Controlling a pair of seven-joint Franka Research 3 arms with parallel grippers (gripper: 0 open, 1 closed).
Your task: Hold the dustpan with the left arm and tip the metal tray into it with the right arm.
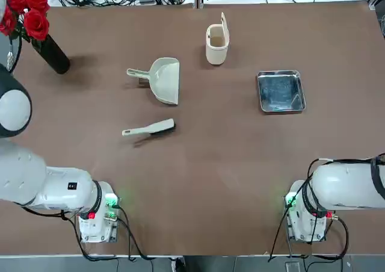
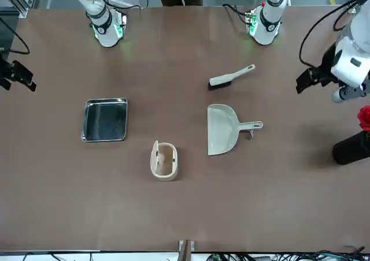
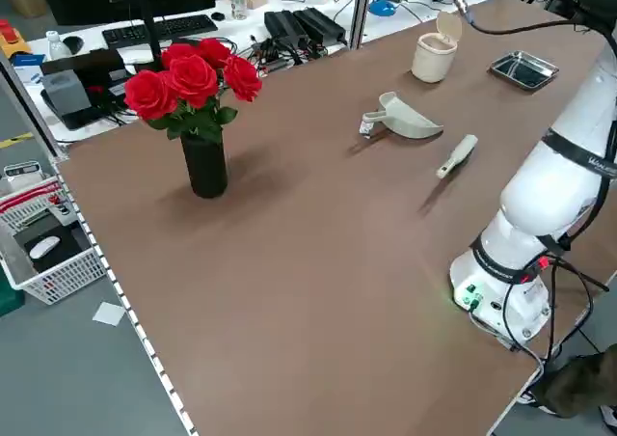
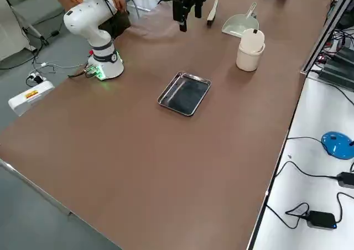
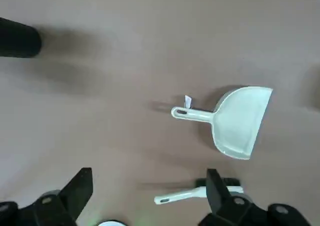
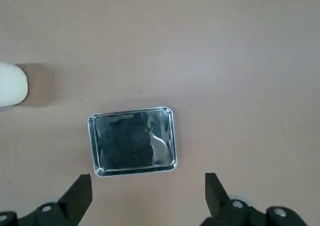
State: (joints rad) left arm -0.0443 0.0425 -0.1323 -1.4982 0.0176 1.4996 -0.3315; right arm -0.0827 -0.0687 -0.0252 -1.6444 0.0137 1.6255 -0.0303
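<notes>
Beyond the left gripper (image 5: 150,193), raised over the desk (image 1: 210,182) with its fingers wide apart and nothing between them, lies the cream-white dustpan (image 5: 240,121), apart from it. The hand brush (image 5: 192,193) is nearer that gripper than the dustpan. Ahead of the right gripper (image 6: 150,198), also spread wide and holding nothing, the shiny metal tray (image 6: 132,142) rests flat on the desk, untouched.
</notes>
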